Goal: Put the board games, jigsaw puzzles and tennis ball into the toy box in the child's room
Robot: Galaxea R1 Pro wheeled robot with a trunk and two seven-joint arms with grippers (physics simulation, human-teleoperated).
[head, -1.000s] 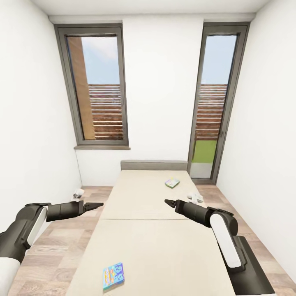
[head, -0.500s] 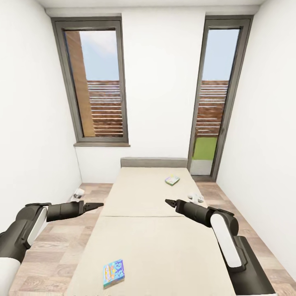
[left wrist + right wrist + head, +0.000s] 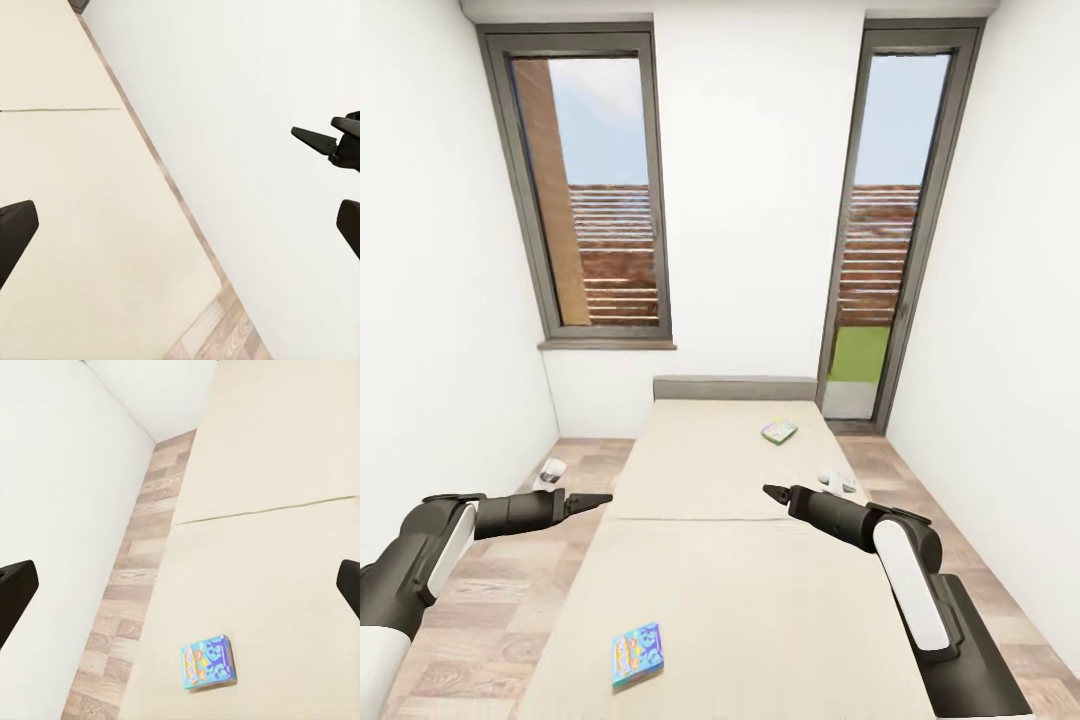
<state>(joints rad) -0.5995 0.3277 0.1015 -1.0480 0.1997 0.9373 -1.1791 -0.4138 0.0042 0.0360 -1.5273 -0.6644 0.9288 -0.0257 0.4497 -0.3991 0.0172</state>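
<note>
A blue board game (image 3: pixel 636 654) lies flat on the near part of the bed (image 3: pixel 740 590), toward its left side. It also shows in the right wrist view as the blue board game (image 3: pixel 209 662). A white-green board game (image 3: pixel 779 431) lies near the grey headboard (image 3: pixel 735 388). My left gripper (image 3: pixel 598 498) hovers over the floor beside the bed's left edge, open and empty. Over the bed's right half my right gripper (image 3: pixel 770 490) is also open, holding nothing. The table and the toy box are out of view.
White walls close in on both sides, with a strip of wood floor (image 3: pixel 490 620) along each side of the bed. Small white parts of my arms show above the wrists. Two tall windows (image 3: pixel 595 190) stand behind the headboard.
The whole picture has shifted: the windows loom larger and the bed's things sit slightly higher, so the camera has moved closer. Both arms keep their pose.
</note>
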